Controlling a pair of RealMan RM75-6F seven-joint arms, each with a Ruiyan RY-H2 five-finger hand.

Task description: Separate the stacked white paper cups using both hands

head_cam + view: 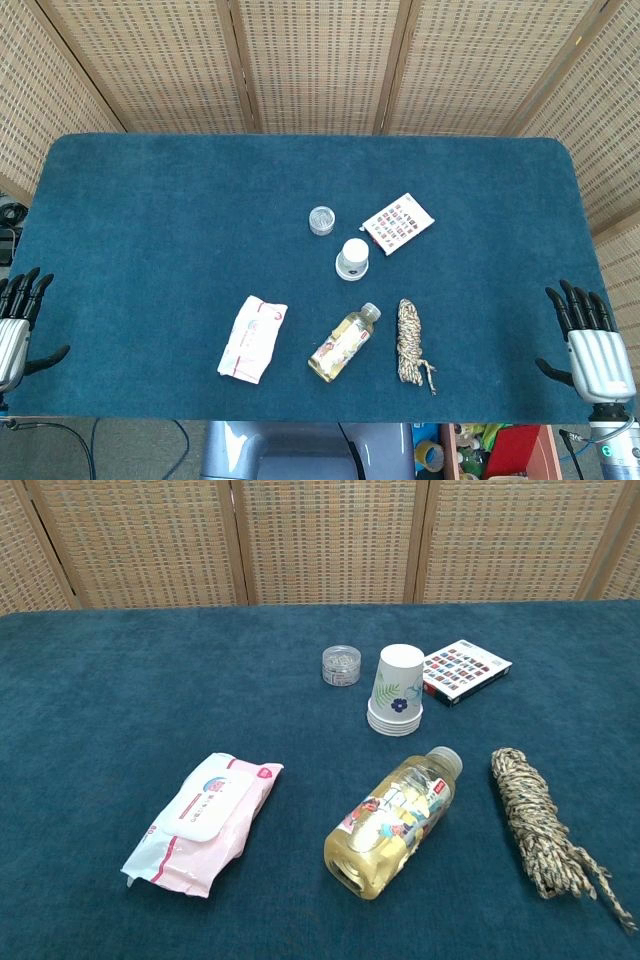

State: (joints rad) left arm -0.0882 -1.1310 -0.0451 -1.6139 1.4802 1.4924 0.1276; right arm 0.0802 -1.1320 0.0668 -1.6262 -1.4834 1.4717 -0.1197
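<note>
The stacked white paper cups (pixel 397 691) stand upside down near the middle of the blue table; from the head view the stack (pixel 352 258) shows as a white round top. They carry a small leaf and flower print. My left hand (pixel 17 322) hangs at the table's left edge, fingers spread, holding nothing. My right hand (pixel 590 338) is at the right edge, fingers apart and empty. Both hands are far from the cups and appear only in the head view.
Around the cups lie a small clear jar (pixel 341 665), a card box (pixel 462 670), a bottle of yellow liquid (pixel 394 822), a coil of rope (pixel 545 822) and a pack of wet wipes (pixel 201 823). A woven screen (pixel 320 60) stands behind the table.
</note>
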